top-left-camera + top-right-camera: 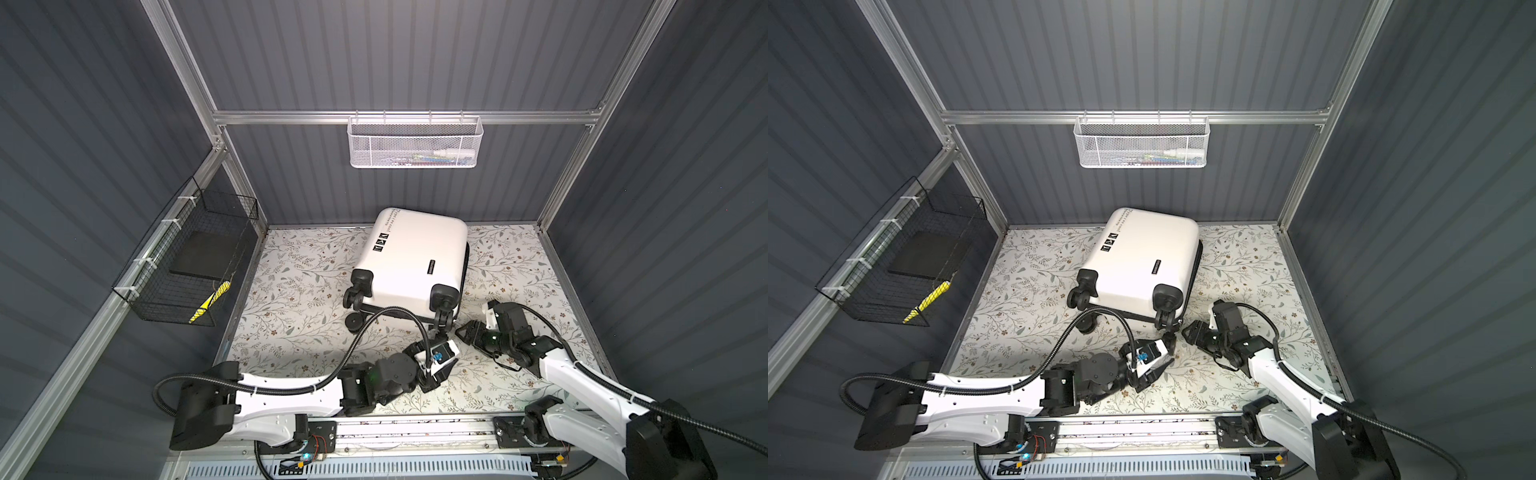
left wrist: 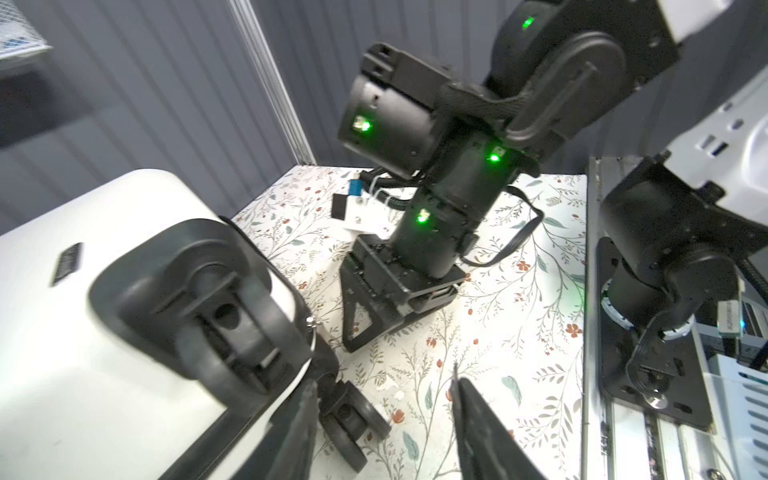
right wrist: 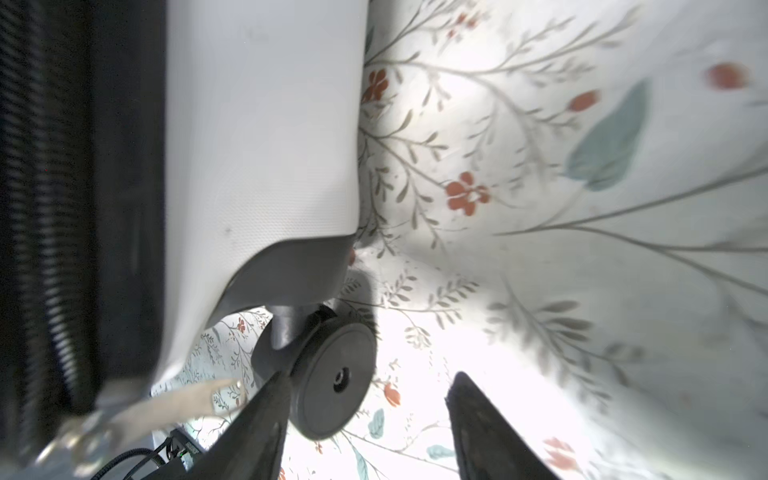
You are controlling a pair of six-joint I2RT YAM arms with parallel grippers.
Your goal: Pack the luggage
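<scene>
We found the white hard-shell suitcase (image 1: 417, 253) lying flat and shut on the floral tabletop (image 1: 291, 299), script and square icons facing up. Its caster end pointed at the 2 arm bases. A white mesh basket (image 1: 415, 143) hung on the wall behind the suitcase, and a black wire basket (image 1: 187, 266) hung well off its left side.

Both grippers sat at the suitcase's right-hand near corner. The left gripper (image 2: 382, 386) had its fingers (image 2: 478, 424) spread apart with nothing clamped. One finger was just beside the lower caster (image 2: 349, 415), which stood free in front of the jaws. The right gripper (image 1: 465, 332) was also spread and held nothing, with the same corner's caster (image 3: 332, 382) just beside one finger (image 3: 262, 415).

We judged the shell stiff and smooth, so flat pads would likely slide on its curved faces. If it was empty, we expected it to be light enough to skate across the tabletop when pushed. The casters looked like poor holds, since they swivel and roll.

The better hold seemed to be the dark seam band along the suitcase's right side. A blurred pale metal tab (image 3: 166, 409) near that corner was possibly a zip pull. We thought 1 arm should brace the shell while the other worked the seam open.
</scene>
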